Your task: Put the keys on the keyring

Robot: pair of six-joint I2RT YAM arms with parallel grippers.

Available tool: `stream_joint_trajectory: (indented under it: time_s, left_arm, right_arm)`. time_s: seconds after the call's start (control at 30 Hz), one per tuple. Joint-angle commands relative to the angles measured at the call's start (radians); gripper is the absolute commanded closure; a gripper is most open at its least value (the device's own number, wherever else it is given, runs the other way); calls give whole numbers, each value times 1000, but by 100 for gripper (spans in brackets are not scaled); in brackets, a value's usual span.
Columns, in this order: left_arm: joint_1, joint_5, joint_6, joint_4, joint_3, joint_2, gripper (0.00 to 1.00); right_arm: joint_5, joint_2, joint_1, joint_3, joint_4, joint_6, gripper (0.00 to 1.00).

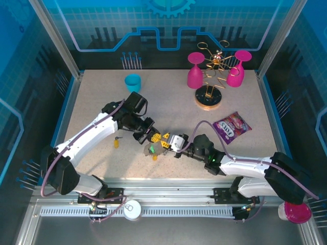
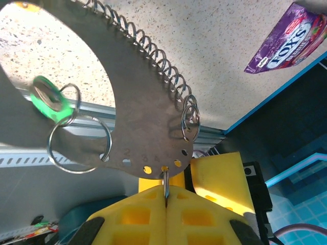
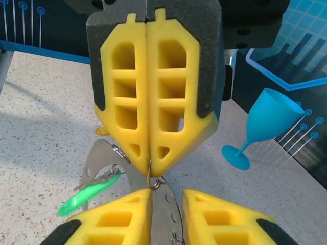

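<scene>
The keyring point(image 2: 148, 117) is a flat grey metal crescent with small wire rings along its rim, held up between both grippers over the near middle of the table point(image 1: 92, 102). My left gripper point(image 2: 166, 196) is shut on one small split ring at the crescent's lower edge. My right gripper point(image 3: 166, 196) has the keyring point(image 3: 164, 217) between its yellow fingers, which are still part open. A green key point(image 2: 49, 99) hangs from a ring on the plate and also appears as the green key point(image 3: 89, 194). Two yellow keys point(image 1: 117, 143) point(image 1: 155, 157) lie on the table.
A blue goblet point(image 1: 133, 81) stands at the back left. At the back right, two pink goblets hang on a gold wire rack point(image 1: 208, 97). A purple candy bag point(image 1: 232, 126) lies right of the grippers. A pink cup point(image 1: 296, 212) sits beyond the near right edge.
</scene>
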Motion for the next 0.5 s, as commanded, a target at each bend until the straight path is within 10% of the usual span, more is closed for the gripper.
stream_joint_trajectory:
  time_s: [0.0, 0.47]
  left_arm:
    - [3, 70, -55, 29, -15, -33, 100]
    - [2, 87, -109, 80, -48, -53, 100]
  right_arm:
    - [-27, 30, 13, 33, 72, -7, 75]
    - [-49, 73, 13, 20, 165, 26, 89]
